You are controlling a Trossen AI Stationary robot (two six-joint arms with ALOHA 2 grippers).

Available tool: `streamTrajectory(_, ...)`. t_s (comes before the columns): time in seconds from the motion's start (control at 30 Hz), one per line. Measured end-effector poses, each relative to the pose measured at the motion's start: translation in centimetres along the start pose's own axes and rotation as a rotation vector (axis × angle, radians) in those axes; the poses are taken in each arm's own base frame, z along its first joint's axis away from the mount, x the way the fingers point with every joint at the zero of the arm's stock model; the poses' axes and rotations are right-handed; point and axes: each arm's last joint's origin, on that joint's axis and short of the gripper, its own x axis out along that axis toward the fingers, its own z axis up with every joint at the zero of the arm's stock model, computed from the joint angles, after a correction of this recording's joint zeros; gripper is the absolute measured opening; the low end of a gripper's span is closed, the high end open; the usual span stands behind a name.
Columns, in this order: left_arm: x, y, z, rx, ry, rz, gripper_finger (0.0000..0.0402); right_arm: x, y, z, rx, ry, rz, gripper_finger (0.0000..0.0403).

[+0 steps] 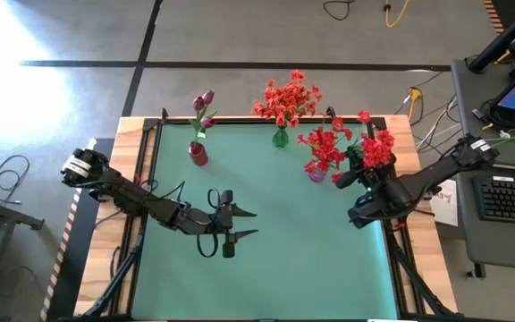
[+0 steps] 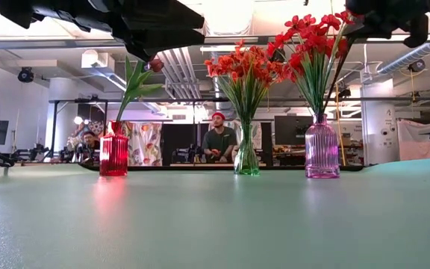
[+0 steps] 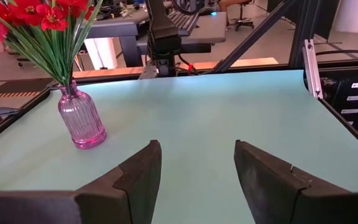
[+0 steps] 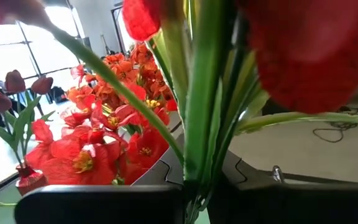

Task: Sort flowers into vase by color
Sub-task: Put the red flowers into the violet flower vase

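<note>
Three vases stand in a row toward the far edge of the green counter (image 1: 266, 259), one colour to each, which is evidently why the stems are grouped as they are. At left, the red vase (image 1: 198, 154) holds the dark magenta buds (image 1: 204, 100); in the middle, the green vase (image 1: 280, 138) holds the orange-red sprays (image 1: 286, 97); at right, the pink ribbed vase (image 3: 82, 117) holds bright red clusters (image 1: 327, 148). The left arm reaches in from the left edge and lies low over the bare middle of the counter, its left pincer (image 1: 240, 224) partly open and empty, pointed across toward the pink vase, seemingly waiting. The right arm comes in from the right edge and is bent over the pink vase; its right pincer (image 4: 194, 199) is clamped on a bundle of green stalks (image 4: 201, 124) topped by a red bunch (image 1: 378, 148), held upright just beside the bouquet already seated there. By colour, this bunch appears destined for the pink vase, and lowering the stalks into its narrow neck is probably what remains.
</note>
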Motion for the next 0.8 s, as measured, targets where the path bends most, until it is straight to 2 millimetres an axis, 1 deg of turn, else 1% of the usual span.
streamTrajectory(0.13, 0.0, 0.0, 0.0, 0.0, 0.0, 0.0, 0.0189, 0.0, 0.35, -0.23, 0.016, 0.001, 0.001, 0.0022)
streamTrajectory(0.37, 0.0, 0.0, 0.0, 0.0, 0.0, 0.0, 0.0189, 0.12, 0.52, -0.46, -0.036, 0.001, -0.007, 0.0022)
streamTrajectory(0.7, 0.0, 0.0, 0.0, 0.0, 0.0, 0.0, 0.0189, 0.26, 0.59, -0.5, -0.053, 0.017, -0.017, 0.0022)
streamTrajectory(0.8, 0.0, 0.0, 0.0, 0.0, 0.0, 0.0, 0.0189, 0.26, 0.69, -0.53, -0.032, 0.023, -0.018, 0.0022)
